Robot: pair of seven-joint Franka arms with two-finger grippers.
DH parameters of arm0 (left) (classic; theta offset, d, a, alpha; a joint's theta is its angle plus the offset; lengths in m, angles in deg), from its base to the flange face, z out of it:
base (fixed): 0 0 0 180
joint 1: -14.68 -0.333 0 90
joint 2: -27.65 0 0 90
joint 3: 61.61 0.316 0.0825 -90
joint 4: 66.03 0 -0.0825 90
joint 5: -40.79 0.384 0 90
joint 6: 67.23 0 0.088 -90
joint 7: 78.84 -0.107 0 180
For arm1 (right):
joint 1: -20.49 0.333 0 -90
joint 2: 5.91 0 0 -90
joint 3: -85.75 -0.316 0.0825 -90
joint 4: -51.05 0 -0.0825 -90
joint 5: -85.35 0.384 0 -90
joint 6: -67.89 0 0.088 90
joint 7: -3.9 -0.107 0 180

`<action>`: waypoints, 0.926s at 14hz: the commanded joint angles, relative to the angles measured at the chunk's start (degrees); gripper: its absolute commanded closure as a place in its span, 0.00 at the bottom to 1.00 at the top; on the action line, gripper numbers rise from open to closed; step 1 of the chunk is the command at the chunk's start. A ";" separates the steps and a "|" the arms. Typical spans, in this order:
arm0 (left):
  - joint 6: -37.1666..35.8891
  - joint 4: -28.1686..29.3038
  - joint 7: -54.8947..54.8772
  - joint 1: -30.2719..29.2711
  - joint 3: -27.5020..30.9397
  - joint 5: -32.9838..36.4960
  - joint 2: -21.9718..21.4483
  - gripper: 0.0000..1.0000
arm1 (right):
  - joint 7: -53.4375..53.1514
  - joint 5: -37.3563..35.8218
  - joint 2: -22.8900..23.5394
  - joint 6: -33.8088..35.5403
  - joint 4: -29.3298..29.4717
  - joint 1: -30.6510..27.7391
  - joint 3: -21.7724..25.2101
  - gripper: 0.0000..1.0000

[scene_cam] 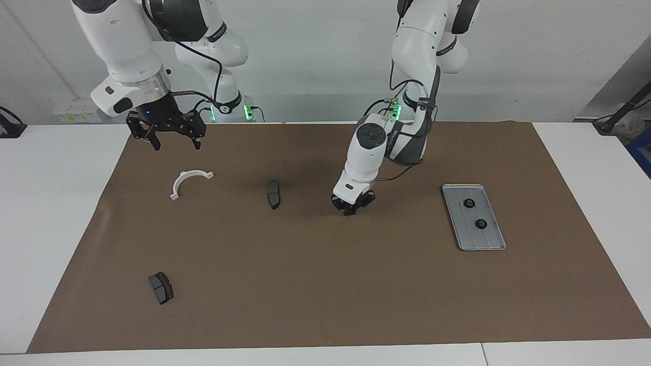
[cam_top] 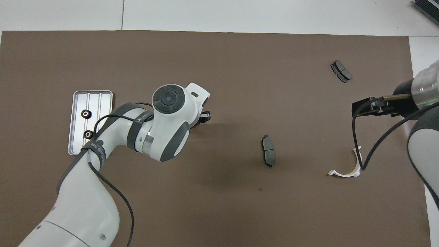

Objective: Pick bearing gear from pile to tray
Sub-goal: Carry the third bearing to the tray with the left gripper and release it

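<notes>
My left gripper (scene_cam: 350, 209) hangs just above the brown mat near its middle, shut on a small black bearing gear that barely shows between its fingertips. From overhead only its tip (cam_top: 205, 117) shows past the wrist. The silver tray (scene_cam: 485, 239) (cam_top: 103, 103) lies toward the left arm's end of the table, with two black gears (scene_cam: 470, 204) (scene_cam: 480, 223) in it. What is left of the pile is two dark brake pads (scene_cam: 273, 193) (scene_cam: 161, 287) and a white arc-shaped bracket (scene_cam: 189, 182). My right gripper (scene_cam: 175, 143) waits open in the air over the mat's edge by the bracket.
The brown mat (scene_cam: 325, 295) covers most of the white table. One brake pad (cam_top: 268, 150) lies between the left gripper and the bracket (cam_top: 349, 169). The other pad (cam_top: 341, 71) lies farther from the robots, toward the right arm's end.
</notes>
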 commanded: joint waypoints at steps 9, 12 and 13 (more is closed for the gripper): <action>-11.65 1.66 -35.20 -27.50 -0.45 0.08 -5.75 0.85 | -0.15 1.03 -0.97 -0.38 -1.06 -0.33 -0.13 0.00; -9.02 6.15 -40.76 -30.32 -0.45 0.08 -7.42 0.75 | -0.15 1.12 -0.88 -0.29 -1.06 -0.42 -0.13 0.00; -8.49 6.16 -40.86 -30.50 -0.45 0.08 -7.43 0.56 | -0.06 1.12 -0.88 -0.38 -0.97 -0.51 -0.04 0.00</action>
